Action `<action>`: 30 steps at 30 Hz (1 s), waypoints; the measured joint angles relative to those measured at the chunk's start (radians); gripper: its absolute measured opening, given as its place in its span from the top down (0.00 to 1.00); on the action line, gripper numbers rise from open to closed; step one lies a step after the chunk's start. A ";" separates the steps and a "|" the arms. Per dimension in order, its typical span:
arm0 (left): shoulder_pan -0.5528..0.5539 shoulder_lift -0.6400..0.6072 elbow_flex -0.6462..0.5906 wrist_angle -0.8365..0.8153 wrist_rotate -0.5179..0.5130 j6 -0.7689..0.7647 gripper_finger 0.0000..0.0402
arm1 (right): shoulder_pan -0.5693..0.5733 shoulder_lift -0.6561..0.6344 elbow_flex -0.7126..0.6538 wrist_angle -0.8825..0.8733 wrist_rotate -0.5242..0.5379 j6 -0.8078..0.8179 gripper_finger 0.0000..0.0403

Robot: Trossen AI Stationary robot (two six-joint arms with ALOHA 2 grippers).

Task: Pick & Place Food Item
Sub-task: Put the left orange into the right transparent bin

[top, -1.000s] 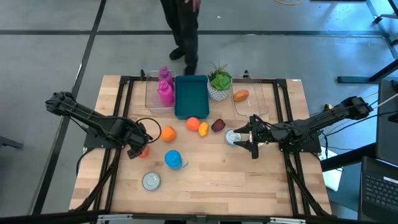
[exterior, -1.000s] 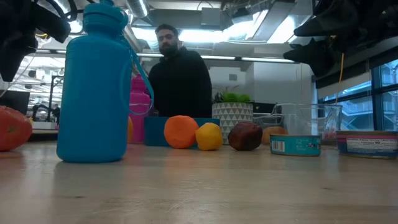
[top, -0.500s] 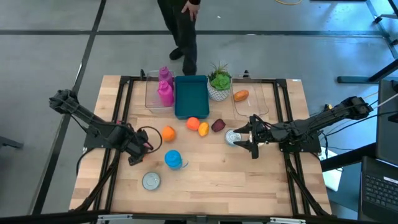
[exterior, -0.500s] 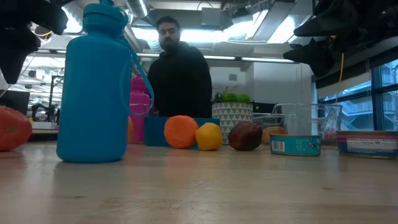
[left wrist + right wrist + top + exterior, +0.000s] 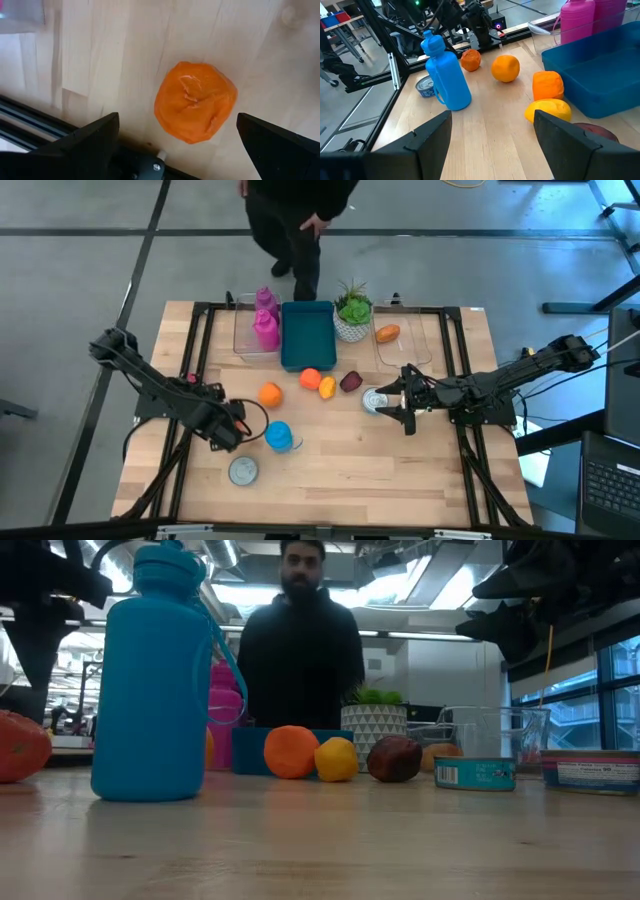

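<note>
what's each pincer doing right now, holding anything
Left pincer: open, empty, above an orange food item.
Right pincer: open, empty.

Two dark, jointed robot arms, the left arm (image 5: pixel 150 385) and the right arm (image 5: pixel 520 375), are built of black tubular links. Thin black cables loop beside each one. Each wrist ends in two flat, matte-black, wedge-shaped fingers (image 5: pixel 80 142).
</note>
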 joint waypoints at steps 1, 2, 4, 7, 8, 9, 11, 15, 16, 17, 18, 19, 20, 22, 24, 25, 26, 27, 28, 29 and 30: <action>0.000 0.006 0.000 0.003 -0.001 0.006 0.02 | 0.000 0.000 0.000 0.000 0.000 0.000 0.31; 0.000 0.010 0.000 0.004 -0.001 0.010 0.02 | 0.000 0.000 0.000 0.000 0.000 0.000 0.31; 0.000 0.013 0.000 0.004 -0.001 0.011 0.02 | 0.000 0.000 0.000 0.000 0.000 0.000 0.31; 0.000 0.007 -0.022 0.024 0.003 0.011 0.02 | 0.000 0.000 0.000 0.000 0.000 0.002 0.31; 0.000 0.004 -0.037 0.039 0.008 0.010 0.02 | 0.000 0.000 0.000 0.000 0.000 0.003 0.31; 0.000 -0.001 -0.056 0.055 0.020 0.008 0.02 | 0.000 0.000 0.000 0.000 0.000 0.004 0.31; 0.001 -0.008 -0.091 0.075 0.041 -0.007 0.02 | 0.000 0.000 0.000 0.000 -0.002 0.004 0.31; 0.001 -0.031 -0.138 0.112 0.041 -0.031 0.02 | 0.000 0.000 0.000 0.000 -0.005 0.005 0.31; 0.001 -0.039 -0.152 0.138 0.041 -0.031 0.02 | 0.000 0.000 0.000 0.000 -0.005 0.005 0.31; 0.001 -0.046 -0.164 0.170 0.041 -0.025 0.02 | 0.000 0.000 0.000 0.000 -0.006 0.005 0.31; 0.001 -0.052 -0.174 0.204 0.041 -0.014 0.02 | 0.000 0.000 0.000 0.000 -0.006 0.005 0.31; 0.001 -0.057 -0.186 0.234 0.041 -0.005 0.02 | 0.000 0.000 0.000 0.000 -0.008 0.005 0.31; 0.001 -0.061 -0.197 0.254 0.040 -0.001 0.02 | 0.000 0.000 0.000 0.000 -0.008 0.005 0.31; 0.005 -0.063 -0.221 0.267 0.038 -0.001 0.02 | 0.000 0.000 0.000 0.000 -0.008 0.005 0.31; 0.015 -0.063 -0.242 0.269 0.040 -0.006 0.02 | 0.000 0.000 0.000 0.000 -0.008 0.005 0.31; 0.022 -0.063 -0.253 0.278 0.043 -0.009 0.02 | 0.000 0.000 0.000 0.000 -0.008 0.005 0.31; 0.031 -0.063 -0.265 0.296 0.046 -0.005 0.02 | 0.000 0.000 0.000 0.000 -0.008 0.005 0.31; 0.040 -0.063 -0.277 0.314 0.047 0.003 0.02 | 0.000 0.000 0.000 0.000 -0.008 0.005 0.31; 0.049 -0.063 -0.287 0.334 0.047 0.014 0.02 | 0.000 0.000 0.000 0.000 -0.008 0.005 0.31; 0.058 -0.063 -0.295 0.355 0.048 0.026 0.02 | 0.000 0.000 0.000 0.000 -0.008 0.005 0.31; 0.068 -0.063 -0.300 0.371 0.050 0.038 0.02 | 0.000 0.000 0.000 0.000 -0.008 0.005 0.31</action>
